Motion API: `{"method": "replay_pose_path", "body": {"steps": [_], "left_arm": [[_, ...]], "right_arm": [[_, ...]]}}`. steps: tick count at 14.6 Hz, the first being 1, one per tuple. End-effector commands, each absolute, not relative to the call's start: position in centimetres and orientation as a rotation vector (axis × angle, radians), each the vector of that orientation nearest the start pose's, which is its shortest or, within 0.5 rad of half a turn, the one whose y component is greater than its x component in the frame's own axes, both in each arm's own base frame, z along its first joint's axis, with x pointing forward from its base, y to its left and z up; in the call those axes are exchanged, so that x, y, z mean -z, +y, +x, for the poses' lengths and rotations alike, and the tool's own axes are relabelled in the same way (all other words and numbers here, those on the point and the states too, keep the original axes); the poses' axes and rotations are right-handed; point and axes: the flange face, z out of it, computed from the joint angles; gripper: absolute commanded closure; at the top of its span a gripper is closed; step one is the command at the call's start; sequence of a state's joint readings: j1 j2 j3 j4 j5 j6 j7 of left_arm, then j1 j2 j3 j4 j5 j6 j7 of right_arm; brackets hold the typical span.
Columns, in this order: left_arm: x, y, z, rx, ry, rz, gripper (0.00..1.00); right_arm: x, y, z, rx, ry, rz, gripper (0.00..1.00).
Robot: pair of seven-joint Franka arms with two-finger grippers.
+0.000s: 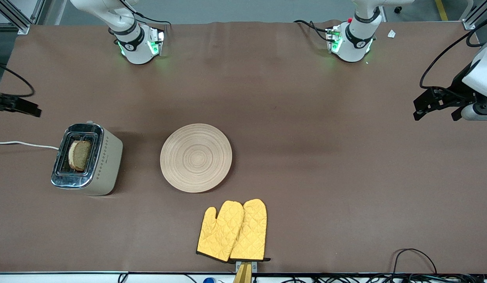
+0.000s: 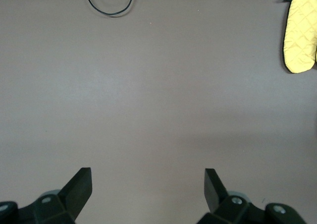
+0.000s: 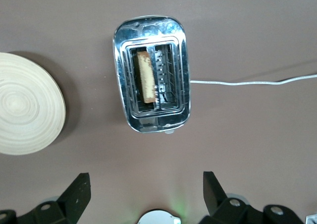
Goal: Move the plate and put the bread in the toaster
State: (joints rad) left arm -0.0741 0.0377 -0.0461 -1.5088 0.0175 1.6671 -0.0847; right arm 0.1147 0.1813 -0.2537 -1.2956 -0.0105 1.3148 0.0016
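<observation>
Left gripper [image 2: 147,190]: it hung in the air over bare table at the left arm's end, with its two fingers [image 2: 79,187] spread wide apart and nothing between them.
Right gripper [image 3: 146,192]: it was up over the right arm's end of the table, above the toaster, and its fingers [image 3: 77,194] also stood wide apart, holding nothing. From the front it showed only as a dark piece at the edge [image 1: 16,105].
Toaster [image 1: 86,158]: it stood on the table toward the right arm's end, chrome top up, cream side with small diamond marks turned toward the plate. A white cord [image 1: 23,144] ran from it toward the table's edge.
Bread [image 1: 79,155]: the brown slice stood on its edge in one slot of the toaster, the slot on the plate's side. It seemed to rise a little above the chrome top, but this I could not tell for sure.
Plate [image 1: 196,157]: the round wooden plate lay flat on the table beside the toaster, a little apart from it, with nothing on it.
Oven mitts [image 1: 233,231]: two yellow quilted mitts lay side by side and overlapping, nearer to the front camera than the plate, close to the table's edge.
</observation>
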Motion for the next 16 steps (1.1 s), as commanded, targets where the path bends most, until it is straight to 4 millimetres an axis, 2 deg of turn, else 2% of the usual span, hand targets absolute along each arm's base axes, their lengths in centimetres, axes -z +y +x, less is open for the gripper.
{"method": "replay_pose_path", "body": {"steps": [1, 5, 12, 16], "left_arm": [[-64.3, -6.5, 57.2, 0.210, 0.028, -3.122, 0.00], [-64.3, -6.6, 57.3, 0.222, 0.031, -3.122, 0.00], [-64.2, -6.4, 57.5, 0.225, 0.029, -3.117, 0.00], [-64.2, -6.5, 57.6, 0.225, 0.043, -3.114, 0.00]], "right_arm": [[-63.1, -8.4, 53.5, -0.187, 0.148, -3.106, 0.00], [-62.5, -8.2, 51.2, -0.122, 0.131, -3.090, 0.00], [-62.8, -6.0, 51.6, -0.100, 0.063, -3.096, 0.00], [-63.0, -5.6, 51.7, -0.091, 0.054, -3.097, 0.00]]}}
